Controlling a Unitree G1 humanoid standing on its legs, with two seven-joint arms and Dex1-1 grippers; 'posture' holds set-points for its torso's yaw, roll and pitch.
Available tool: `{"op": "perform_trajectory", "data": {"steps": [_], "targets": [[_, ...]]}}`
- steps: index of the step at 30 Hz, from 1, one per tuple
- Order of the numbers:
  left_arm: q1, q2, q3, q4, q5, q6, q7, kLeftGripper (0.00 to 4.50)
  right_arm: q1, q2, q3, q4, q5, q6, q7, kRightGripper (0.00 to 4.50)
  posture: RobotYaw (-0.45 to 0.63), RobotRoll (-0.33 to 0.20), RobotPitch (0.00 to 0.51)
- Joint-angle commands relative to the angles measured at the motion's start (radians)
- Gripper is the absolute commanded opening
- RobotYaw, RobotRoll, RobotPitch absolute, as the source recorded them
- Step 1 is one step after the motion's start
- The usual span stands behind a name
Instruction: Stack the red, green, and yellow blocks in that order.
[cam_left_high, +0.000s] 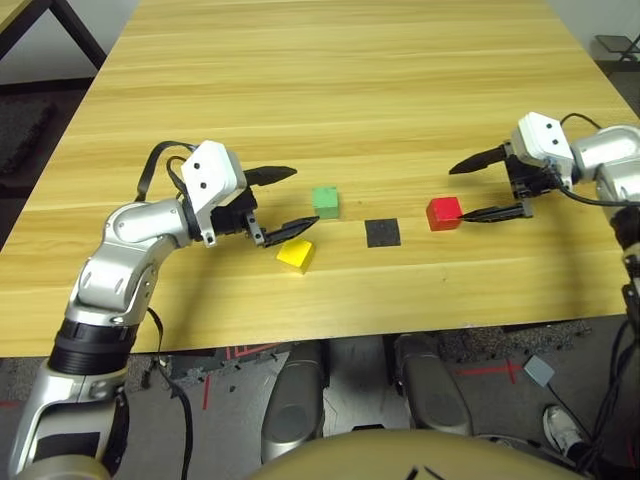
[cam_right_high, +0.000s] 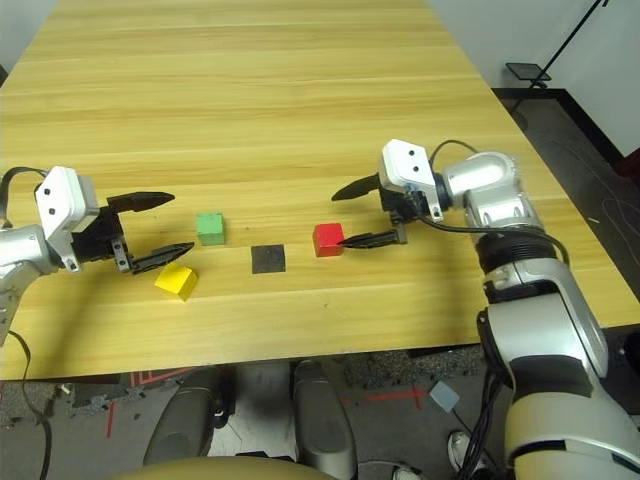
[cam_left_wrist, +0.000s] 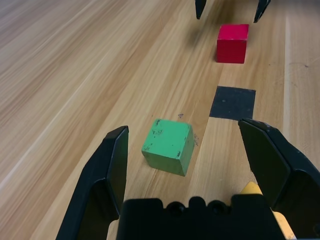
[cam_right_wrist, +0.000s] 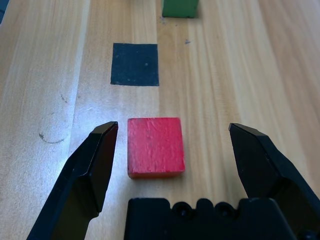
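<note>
The green block (cam_left_high: 325, 201) sits on the wooden table (cam_left_high: 330, 90), just ahead of my left gripper (cam_left_high: 303, 198), which is open and holds nothing. In the left wrist view the green block (cam_left_wrist: 168, 145) lies in line with the gap between the fingers (cam_left_wrist: 112, 160). The yellow block (cam_left_high: 295, 254) rests beside that gripper's near finger, closer to the front edge. The red block (cam_left_high: 444, 213) stands to the right. My right gripper (cam_left_high: 459, 194) is open above and short of it, and the red block (cam_right_wrist: 155, 146) lies in line with the gap between the fingers, touching neither.
A flat black square patch (cam_left_high: 382, 232) lies on the table between the green and red blocks. The table's front edge (cam_left_high: 330, 335) runs a short way in front of the yellow block. Bare wood stretches far beyond the blocks.
</note>
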Motion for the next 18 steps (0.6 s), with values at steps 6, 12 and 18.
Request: {"op": "perform_trajectory", "data": {"steps": [6,12,18], "targets": [[0.012,-0.016,-0.001,-0.008,0.017,-0.002,0.016,4.49,-0.006,0.026,0.043,0.066,-0.057,-0.016,0.007,4.49,0.33,-0.098,0.175],[0.02,-0.025,-0.002,-0.029,0.015,0.015,0.037,4.5,-0.022,0.077,0.022,0.141,-0.146,-0.037,0.007,4.31,0.35,-0.097,0.18],[0.022,-0.025,0.0,-0.06,0.01,0.04,0.055,4.5,-0.05,0.115,-0.034,0.154,-0.199,-0.031,-0.019,2.55,0.37,-0.098,0.19]]}}
